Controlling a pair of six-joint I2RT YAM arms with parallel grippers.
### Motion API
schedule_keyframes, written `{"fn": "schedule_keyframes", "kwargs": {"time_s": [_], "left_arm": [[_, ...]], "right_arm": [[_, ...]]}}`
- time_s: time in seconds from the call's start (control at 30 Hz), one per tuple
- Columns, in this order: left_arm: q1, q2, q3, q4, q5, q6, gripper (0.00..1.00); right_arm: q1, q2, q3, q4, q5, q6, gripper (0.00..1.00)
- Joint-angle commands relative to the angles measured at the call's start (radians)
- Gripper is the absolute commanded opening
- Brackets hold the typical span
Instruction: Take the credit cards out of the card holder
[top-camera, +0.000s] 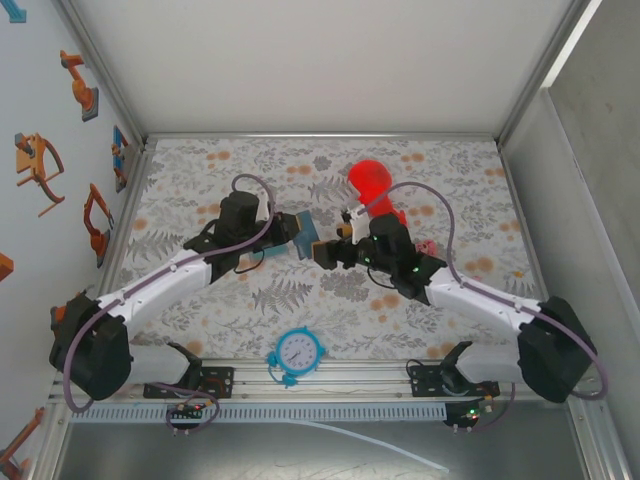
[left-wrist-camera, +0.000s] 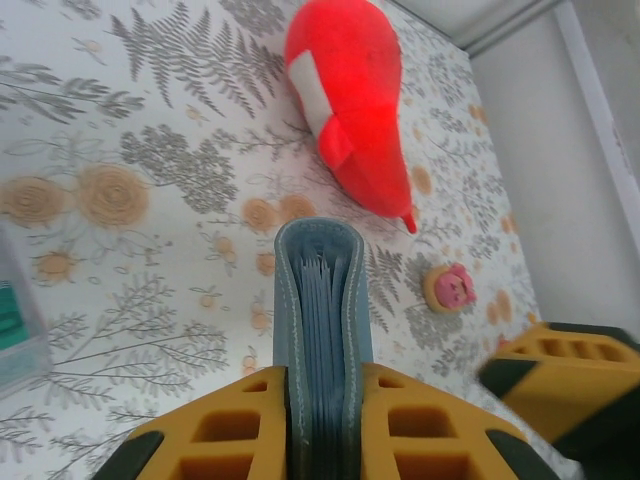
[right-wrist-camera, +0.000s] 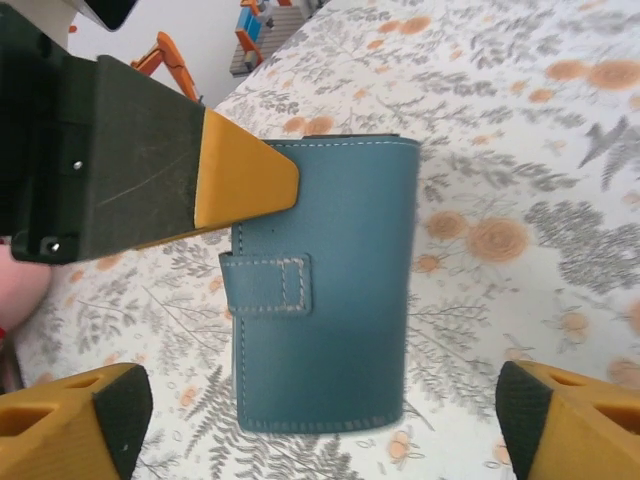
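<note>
Left end effector (left-wrist-camera: 322, 405): your yellow fingers are clamped tight on the card holder (left-wrist-camera: 322, 290), one on each face.
Right end effector (right-wrist-camera: 322, 405): spread wide, fingers either side of the card holder, touching nothing.
Card holder: folded closed, over mid table (top-camera: 250, 170), red plush toy (left-wrist-camera: 350, 110) beyond.

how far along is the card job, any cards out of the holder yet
Done: the left gripper is shut on the card holder, pinching it edge-on. In hand: the right gripper stands open, its fingers on either side of the holder, touching nothing. Left: nearly everything. The strap tab looks fastened and the holder is closed, so opening it and pulling out the cards remain.
</note>
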Motion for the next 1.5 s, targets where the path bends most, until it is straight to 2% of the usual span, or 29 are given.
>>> {"fn": "schedule_keyframes", "kwargs": {"time_s": [0.0,0.2,0.53,0.83,1.03,1.17,1.47], "left_arm": [[0.001,-0.055,0.029,-0.047,-0.098,0.024,0.0],[0.001,-0.077,0.064,-0.122,-0.2,0.026,0.0],[0.01,-0.081,0.115,-0.167,-0.275,0.001,0.0],[0.01,-0.088,0.099,-0.17,-0.289,-0.086,0.0],[0.01,-0.11,0.066,-0.162,-0.278,-0.134,0.0],[0.011,-0.108,0.062,-0.175,-0.238,-0.154,0.0],[0.011,-0.094,0.051,-0.183,-0.144,-0.188,0.0]], "right_arm": [[0.016,-0.072,0.003,-0.122,0.114,-0.058,0.91],[0.055,-0.128,0.048,-0.242,0.239,-0.079,0.91],[0.207,-0.017,0.166,-0.299,0.458,-0.143,0.86],[0.275,0.126,0.221,-0.187,0.471,-0.19,0.85],[0.343,0.256,0.304,-0.157,0.556,-0.281,0.88],[0.347,0.318,0.336,-0.134,0.589,-0.311,0.91],[0.347,0.42,0.375,-0.051,0.623,-0.37,0.89]]}}
